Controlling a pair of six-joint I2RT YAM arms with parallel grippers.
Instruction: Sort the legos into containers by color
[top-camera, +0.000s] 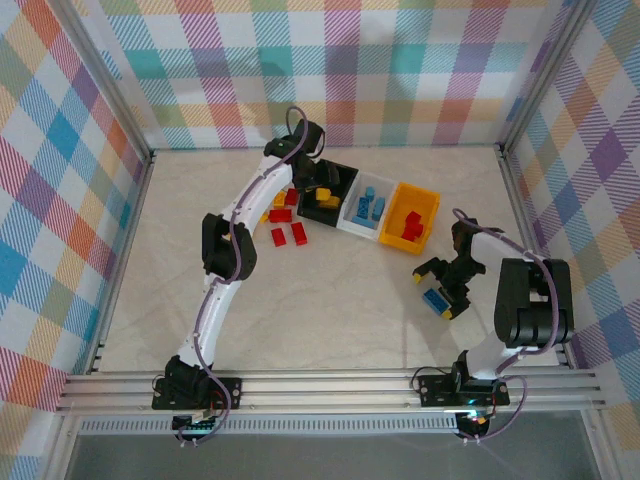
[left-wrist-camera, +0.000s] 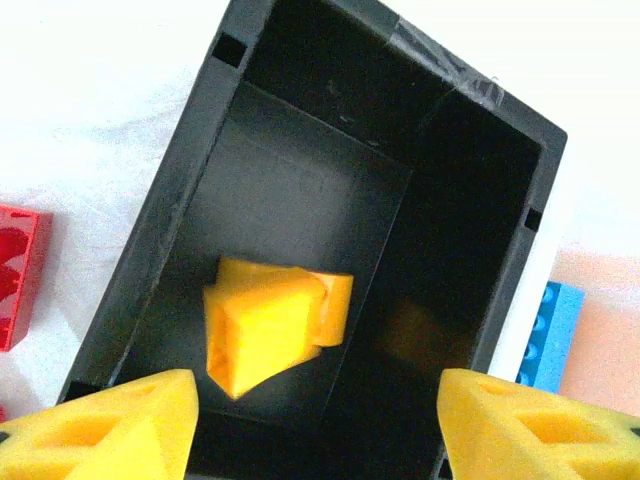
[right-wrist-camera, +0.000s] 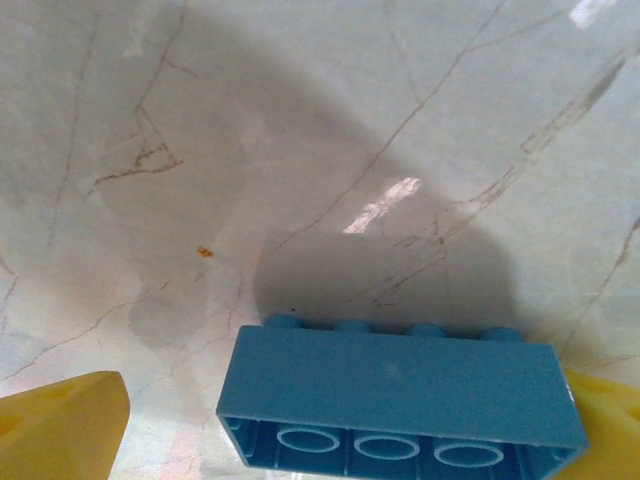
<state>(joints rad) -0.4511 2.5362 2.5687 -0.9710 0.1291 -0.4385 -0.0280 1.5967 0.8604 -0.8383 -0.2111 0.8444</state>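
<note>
Left hand (left-wrist-camera: 318, 412) hangs spread right over the black bin (left-wrist-camera: 175, 210), two yellow bricks (left-wrist-camera: 270, 325) lying loose on the bin floor below its fingers, and the right hand (right-wrist-camera: 345, 415) is spread too, with a blue brick (right-wrist-camera: 400, 385) sitting between its fingers above the tabletop (right-wrist-camera: 300, 120).

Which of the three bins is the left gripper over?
The black bin, at the row's left end, holding two yellow bricks; the white bin and orange bin sit to its right.

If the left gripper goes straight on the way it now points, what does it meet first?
Probably the yellow bricks lying in the black bin, or the bin floor beside them; depth is unclear.
</note>
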